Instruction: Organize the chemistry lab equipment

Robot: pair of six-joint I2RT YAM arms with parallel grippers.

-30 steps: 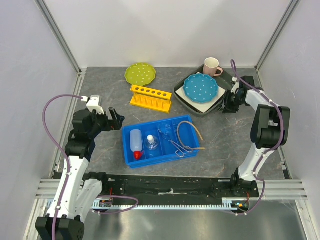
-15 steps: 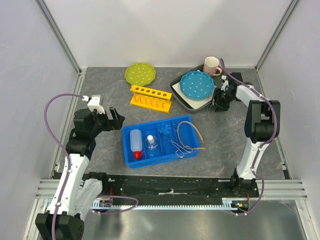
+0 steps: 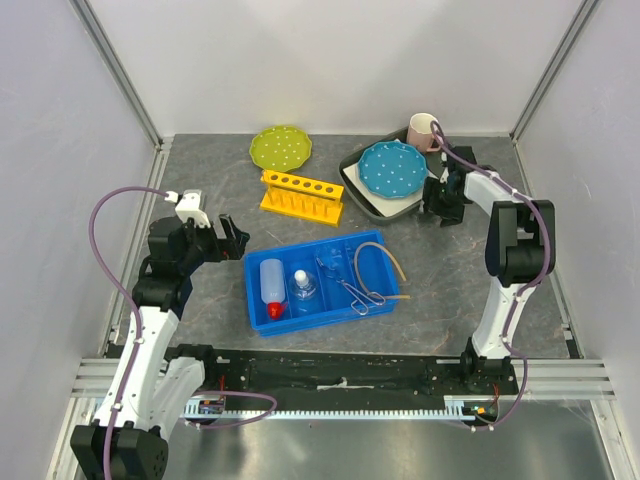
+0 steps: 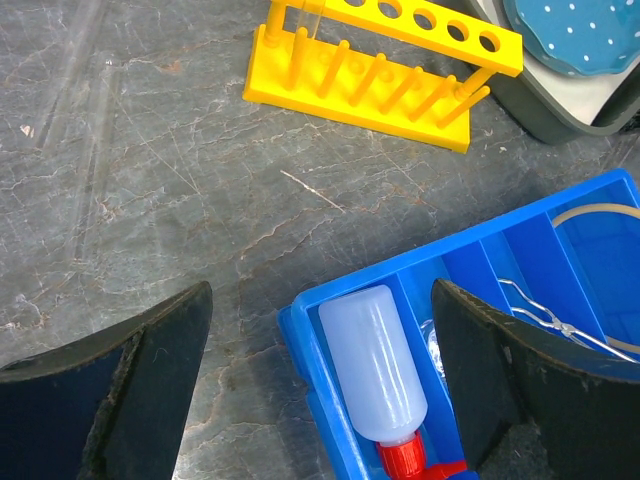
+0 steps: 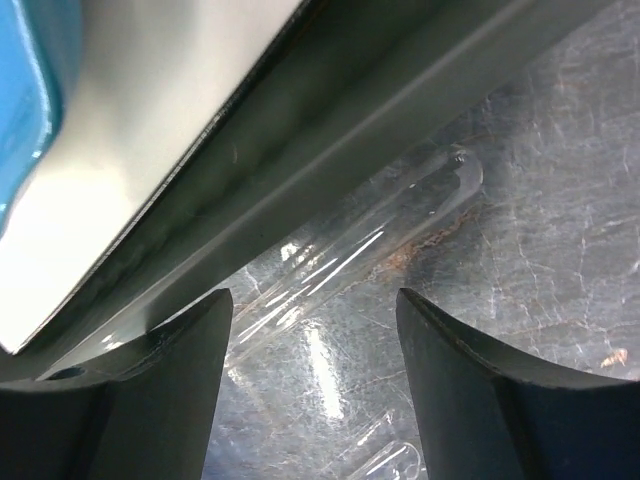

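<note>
Overhead first: squeeze bottle (image 3: 272, 284), flask (image 3: 304, 290), tongs (image 3: 356, 291) and tubing (image 3: 386, 268) lie in the blue bin (image 3: 254, 312). The right gripper (image 3: 441, 207) sits low beside the dark tray (image 3: 353, 167).

Left wrist: left gripper (image 4: 320, 295) spread wide and empty, over the bin's left end.

Right wrist: jaws parted, nothing clamped. A glass test tube (image 5: 360, 250) lies on the table (image 5: 545, 250) along the tray wall, possibly touching it. Judged light, slick, brittle and prone to roll; grip mid-length, gently.
</note>
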